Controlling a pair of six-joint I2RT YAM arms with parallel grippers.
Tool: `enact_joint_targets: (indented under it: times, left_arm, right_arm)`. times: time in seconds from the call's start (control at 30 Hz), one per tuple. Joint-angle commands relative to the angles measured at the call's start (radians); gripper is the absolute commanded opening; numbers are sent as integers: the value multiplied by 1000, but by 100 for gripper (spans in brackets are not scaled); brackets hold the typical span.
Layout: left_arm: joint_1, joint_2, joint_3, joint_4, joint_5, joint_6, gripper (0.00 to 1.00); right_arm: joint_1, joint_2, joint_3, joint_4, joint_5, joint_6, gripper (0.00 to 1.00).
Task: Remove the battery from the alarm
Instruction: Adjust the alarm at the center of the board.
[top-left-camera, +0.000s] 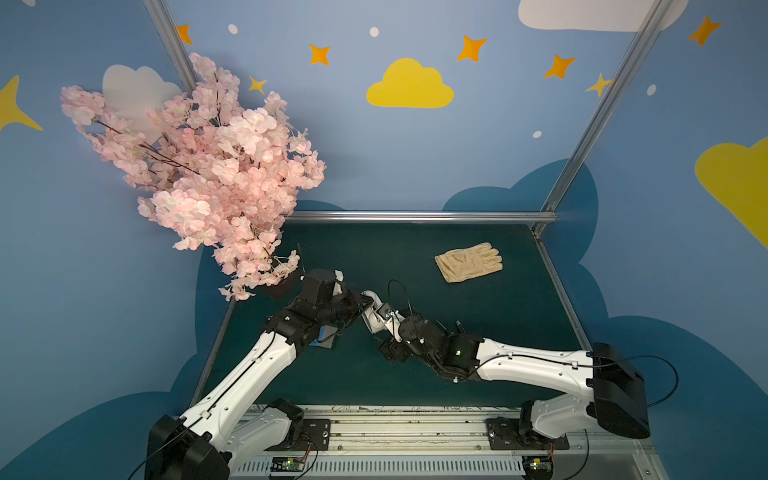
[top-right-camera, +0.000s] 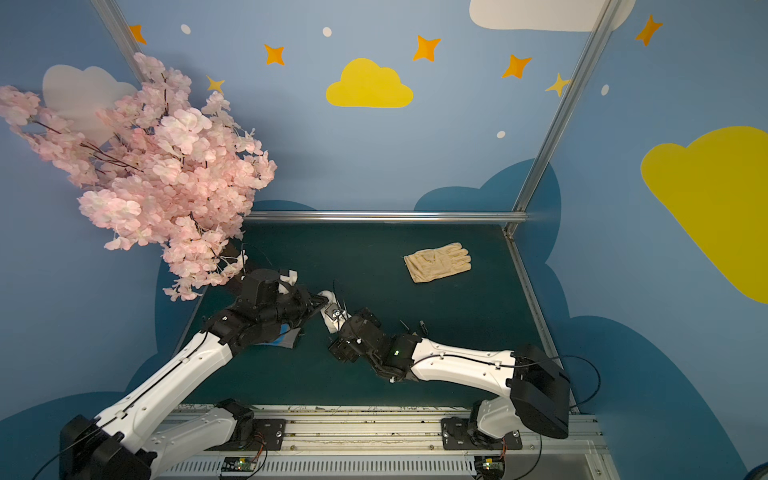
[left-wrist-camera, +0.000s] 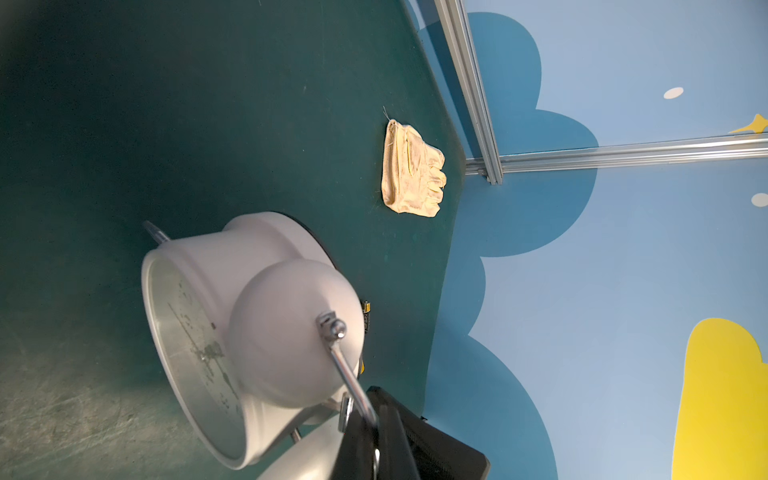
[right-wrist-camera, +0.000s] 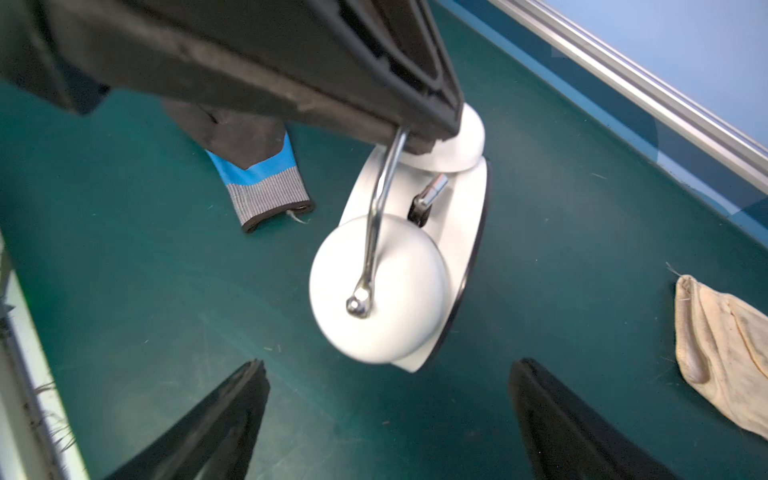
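The left pincer (right-wrist-camera: 424, 134) is pressed together on the thin chrome wire handle (right-wrist-camera: 376, 216) of the round white twin-bell alarm (right-wrist-camera: 382, 286), which hangs tilted from its fingertips with the white dial turned away from the dark back panel; whether a foot touches the dark green table mat (right-wrist-camera: 145, 291) cannot be told. The right pincer (right-wrist-camera: 388, 365) is spread wide with nothing between its fingers, the nearer bell just ahead of them. The tiny dark cylindrical battery with a gold-coloured end (left-wrist-camera: 366, 316) appears to be already out: it lies on the mat beyond the alarm's back as seen from the left pincer, half hidden by a bell, and a small dark piece beside the right arm's wrist (top-left-camera: 459, 325), behind the right pincer's tips, is probably the same cell. By its looks it should be light, rigid and smooth, apt to roll or squirt out, so a grip across the middle of its barrel with the fingers nearly closed seems best. The alarm looks hollow and light but free to swing on its handle, with a fragile dial cover. A cream fabric glove (top-left-camera: 468, 262) lies well beyond both pincers, and a black, blue and grey knit glove (right-wrist-camera: 257, 183) under the left one.
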Motion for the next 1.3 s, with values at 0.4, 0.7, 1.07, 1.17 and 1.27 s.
enact_joint_targets:
  times: [0.4,0.7,1.07,1.17,1.27]
  left_arm:
    - [-36,-9,29,138,-40,-107,3]
    - [-35,11,-14,178,-67,-149,5]
    - [31,46,58,-92,-269,402,80]
    - [39,82,65,-134,-291,579,83]
    - [45,124,66,-165,-302,690,86]
  right_arm:
    - [-83,142,44,210,9,38,70]
    - [-145,110,43,181,-128,66,41]
    - [-413,116,108,-148,-814,216,26]
    - [-478,159,128,-212,-974,262,25]
    - [-539,209,147,-263,-1081,281,32]
